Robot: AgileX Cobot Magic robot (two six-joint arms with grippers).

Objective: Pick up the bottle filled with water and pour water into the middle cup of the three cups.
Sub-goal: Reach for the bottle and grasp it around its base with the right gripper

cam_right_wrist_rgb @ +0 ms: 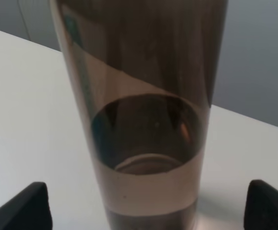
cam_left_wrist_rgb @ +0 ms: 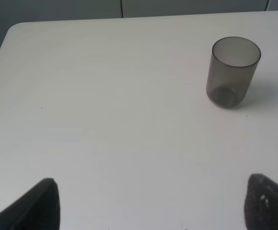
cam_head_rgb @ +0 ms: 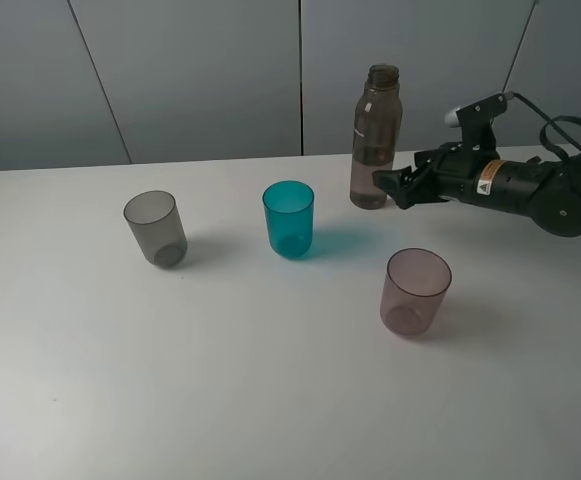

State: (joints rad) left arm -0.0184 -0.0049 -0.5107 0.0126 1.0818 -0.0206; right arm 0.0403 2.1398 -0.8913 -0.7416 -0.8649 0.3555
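Note:
The smoky brown-grey bottle stands upright and uncapped at the back of the table, partly filled with water. My right gripper is open, its fingertips right beside the bottle's base on its right. The right wrist view shows the bottle close up, between the two spread fingertips. The teal middle cup stands left of the bottle. The smoky grey cup is at the left, the pinkish-mauve cup at the front right. My left gripper is open, the grey cup ahead of it.
The white table has a rounded far left corner. A grey panelled wall stands behind the table. The right arm's cable loops above its wrist.

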